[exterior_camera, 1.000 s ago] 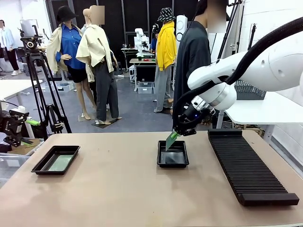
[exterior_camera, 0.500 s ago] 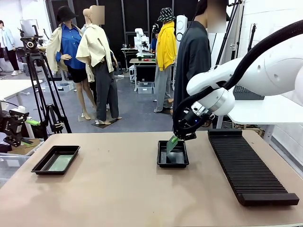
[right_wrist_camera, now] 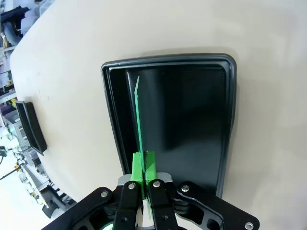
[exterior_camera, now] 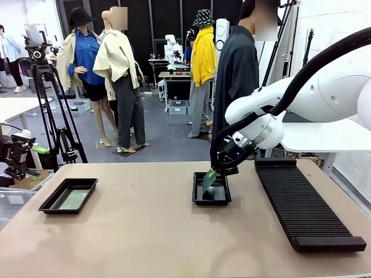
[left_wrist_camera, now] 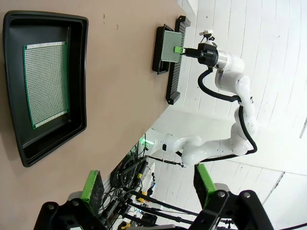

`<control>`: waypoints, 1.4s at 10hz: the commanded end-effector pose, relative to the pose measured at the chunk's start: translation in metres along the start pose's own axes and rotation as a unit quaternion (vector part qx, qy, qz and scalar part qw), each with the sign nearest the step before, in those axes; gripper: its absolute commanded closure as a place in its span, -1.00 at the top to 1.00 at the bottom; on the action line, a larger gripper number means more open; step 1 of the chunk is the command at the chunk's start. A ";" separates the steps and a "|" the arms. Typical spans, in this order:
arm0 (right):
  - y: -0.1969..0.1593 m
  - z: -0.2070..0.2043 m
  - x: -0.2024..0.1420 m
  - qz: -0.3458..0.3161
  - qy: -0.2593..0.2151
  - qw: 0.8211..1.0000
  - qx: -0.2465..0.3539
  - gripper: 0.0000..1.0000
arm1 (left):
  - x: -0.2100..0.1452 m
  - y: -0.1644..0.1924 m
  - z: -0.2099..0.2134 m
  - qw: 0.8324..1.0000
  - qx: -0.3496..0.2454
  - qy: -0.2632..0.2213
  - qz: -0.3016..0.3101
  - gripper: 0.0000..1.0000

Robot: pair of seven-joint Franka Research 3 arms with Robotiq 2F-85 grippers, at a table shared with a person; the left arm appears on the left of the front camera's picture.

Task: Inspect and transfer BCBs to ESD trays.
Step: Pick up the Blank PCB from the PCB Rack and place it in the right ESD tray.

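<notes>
Held board (exterior_camera: 209, 179): thin, green, rectangular; edge-on in the right wrist view, just a slim green line; tilted, lower end dipping into the right tray (exterior_camera: 211, 202); touching the floor or not, cannot tell
Right gripper (exterior_camera: 223, 171): clamped on the held board's upper edge; green pads pinching both faces
Left gripper (left_wrist_camera: 148, 184): fingers spread wide, nothing between them; up above the left tray (exterior_camera: 68, 195)
Right tray: glossy black, sloped rim; floor bare and shiny; held board close along one long wall
Left tray: flat board (exterior_camera: 74, 200) lying on the floor; green, covered in a fine grid of dots; black margin showing all round it
Edges: rack (exterior_camera: 301, 208) just right of the right tray, apart from it; left tray near the left edge of the table (exterior_camera: 151, 231)
Open room: broad bare tabletop between the two trays; more along the whole near side
</notes>
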State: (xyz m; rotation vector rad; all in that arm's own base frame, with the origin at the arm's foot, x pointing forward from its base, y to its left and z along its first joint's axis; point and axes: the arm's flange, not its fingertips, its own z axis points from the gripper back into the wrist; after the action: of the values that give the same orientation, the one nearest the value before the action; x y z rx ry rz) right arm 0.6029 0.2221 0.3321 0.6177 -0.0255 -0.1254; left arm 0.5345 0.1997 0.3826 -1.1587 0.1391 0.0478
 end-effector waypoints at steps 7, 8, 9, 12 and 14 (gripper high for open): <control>-0.002 -0.002 0.001 -0.002 -0.004 1.000 0.001 -1.00 | -0.004 -0.002 -0.002 1.000 0.012 -0.002 0.008 1.00; -0.002 -0.002 0.001 -0.002 -0.004 1.000 0.001 -1.00 | -0.004 -0.002 -0.002 1.000 0.012 -0.002 0.008 1.00; -0.002 -0.002 0.001 -0.002 -0.004 1.000 0.001 -1.00 | -0.004 -0.002 -0.002 1.000 0.012 -0.002 0.008 1.00; -0.001 -0.003 0.003 -0.007 -0.007 1.000 -0.010 -0.56 | -0.004 -0.002 -0.002 1.000 0.012 -0.002 0.008 1.00; 0.000 0.006 0.002 -0.012 -0.011 0.999 -0.030 0.15 | -0.004 -0.002 -0.002 1.000 0.012 -0.002 0.008 1.00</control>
State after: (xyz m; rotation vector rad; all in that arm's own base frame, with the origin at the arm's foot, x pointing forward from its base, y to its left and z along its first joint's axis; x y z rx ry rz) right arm 0.6052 0.2184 0.3307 0.6046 -0.0349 -0.1338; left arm 0.5344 0.1998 0.3825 -1.1580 0.1396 0.0479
